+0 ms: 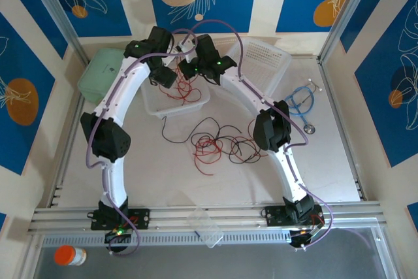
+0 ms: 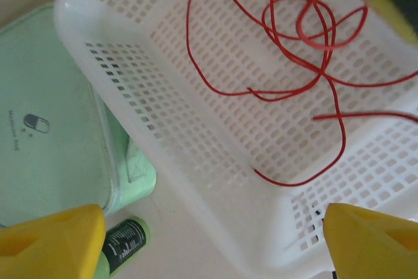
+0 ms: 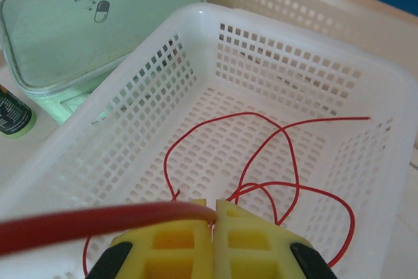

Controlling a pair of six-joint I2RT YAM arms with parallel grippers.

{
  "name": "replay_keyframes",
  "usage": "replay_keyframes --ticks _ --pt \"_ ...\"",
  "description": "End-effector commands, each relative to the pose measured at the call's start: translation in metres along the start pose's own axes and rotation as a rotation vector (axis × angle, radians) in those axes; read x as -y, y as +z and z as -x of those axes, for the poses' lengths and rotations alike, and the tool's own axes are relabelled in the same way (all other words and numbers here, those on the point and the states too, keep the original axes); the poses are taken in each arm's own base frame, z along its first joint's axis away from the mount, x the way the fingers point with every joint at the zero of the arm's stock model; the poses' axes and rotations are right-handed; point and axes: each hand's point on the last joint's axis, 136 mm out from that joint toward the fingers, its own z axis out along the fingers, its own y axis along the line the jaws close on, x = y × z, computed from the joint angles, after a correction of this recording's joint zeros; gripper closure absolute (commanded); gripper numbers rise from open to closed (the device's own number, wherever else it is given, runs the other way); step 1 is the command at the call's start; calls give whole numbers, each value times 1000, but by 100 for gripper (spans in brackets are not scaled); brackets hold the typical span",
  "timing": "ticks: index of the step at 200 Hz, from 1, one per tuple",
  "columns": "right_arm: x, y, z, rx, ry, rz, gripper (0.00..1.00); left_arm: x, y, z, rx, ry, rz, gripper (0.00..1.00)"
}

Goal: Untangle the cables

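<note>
A red cable [image 3: 261, 155] lies looped in the white perforated basket [image 3: 287, 70], and its loops [image 2: 307, 31] also show in the left wrist view. My right gripper [image 3: 213, 210] hangs over the basket, shut on a red cable strand [image 3: 98, 220] that runs off left from its jaws. My left gripper [image 2: 212, 227] hovers open over the basket's near corner [image 2: 215, 213], nothing between its yellow fingers [image 2: 52, 240]. In the top view a tangle of red and black cables [image 1: 215, 143] lies on the table in front of the basket [image 1: 160, 106], with both grippers [image 1: 163, 75] [image 1: 188, 70] above the basket.
A mint-green pouch [image 1: 98, 73] and a small green bottle [image 2: 124, 243] sit left of the basket. A second white basket [image 1: 264, 60] stands at the back right, with a light-blue looped stethoscope [image 1: 300, 102] beside it. A clear container [image 1: 206, 227] and an orange-capped bottle [image 1: 68, 255] rest near the front rail.
</note>
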Motion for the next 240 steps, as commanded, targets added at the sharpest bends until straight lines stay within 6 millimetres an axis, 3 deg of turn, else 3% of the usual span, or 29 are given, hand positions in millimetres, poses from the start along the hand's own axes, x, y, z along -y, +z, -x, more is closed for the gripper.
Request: replay_keyframes --ticks 1,23,70,82,101,122,171,216,240 --pt "-1 19 -34 -88 77 28 100 -18 -39 18 128 -25 59 13" --pt "-3 25 -42 -110 104 35 100 -28 -47 14 132 -52 106 12" --pt "-1 38 -64 -177 167 25 100 -80 -87 -5 160 -232 312 9" --pt "-2 39 -68 -198 182 29 93 -85 -103 -10 189 -271 313 7" --pt "-5 41 -72 -227 193 30 71 -84 -125 -20 220 -320 286 6" --pt "-11 41 -72 -240 192 33 57 -71 -139 -38 221 -362 202 6" --pt "-17 21 -53 -240 174 6 50 -16 -138 -94 103 -413 -42 16" --pt "-21 -16 -34 -242 189 -40 51 53 -98 -163 -94 -409 -199 21" --pt "-25 -32 -23 -222 229 -32 53 82 -72 -186 -137 -461 -258 21"
